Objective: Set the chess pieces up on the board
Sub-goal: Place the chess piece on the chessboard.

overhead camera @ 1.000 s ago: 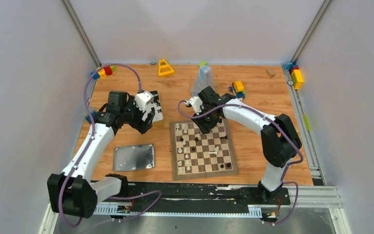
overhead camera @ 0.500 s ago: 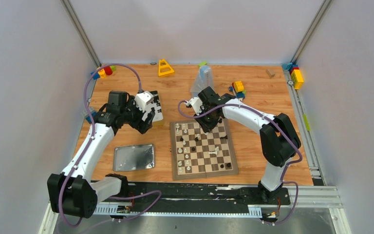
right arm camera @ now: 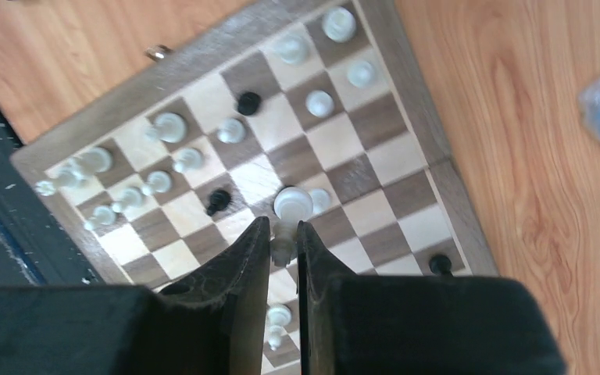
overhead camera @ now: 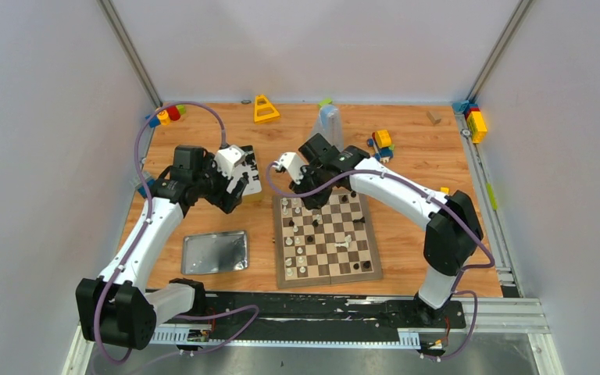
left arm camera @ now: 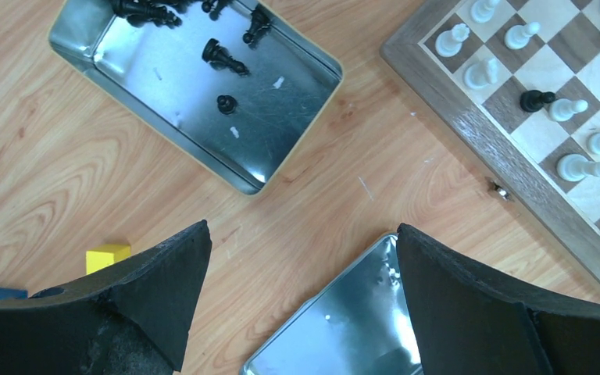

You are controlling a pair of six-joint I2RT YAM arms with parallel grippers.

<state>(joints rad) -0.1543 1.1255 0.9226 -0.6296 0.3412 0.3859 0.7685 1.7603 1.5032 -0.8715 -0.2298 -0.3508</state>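
The board (overhead camera: 279, 242) lies at the table's middle, with cream-white chess pieces (overhead camera: 289, 238) mostly down its left side and a few black ones scattered. My right gripper (overhead camera: 310, 195) hangs over the board's far left part, shut on a white piece (right arm camera: 291, 205) pinched between its fingertips (right arm camera: 283, 226) above the squares. My left gripper (left arm camera: 301, 234) is open over bare wood, left of the board's edge (left arm camera: 469, 133). Ahead of it sits a silver tin (left arm camera: 297, 74) holding a few black pieces (left arm camera: 223, 56).
The tin's lid (overhead camera: 215, 251) lies flat left of the board, partly under my left fingers. A yellow block (left arm camera: 108, 256) lies by the left finger. A yellow triangle (overhead camera: 265, 108), a clear bag (overhead camera: 326, 125) and coloured blocks (overhead camera: 382, 141) sit along the far side.
My right gripper has closed on a white piece and swung left across the board's far edge. The left arm has not moved.
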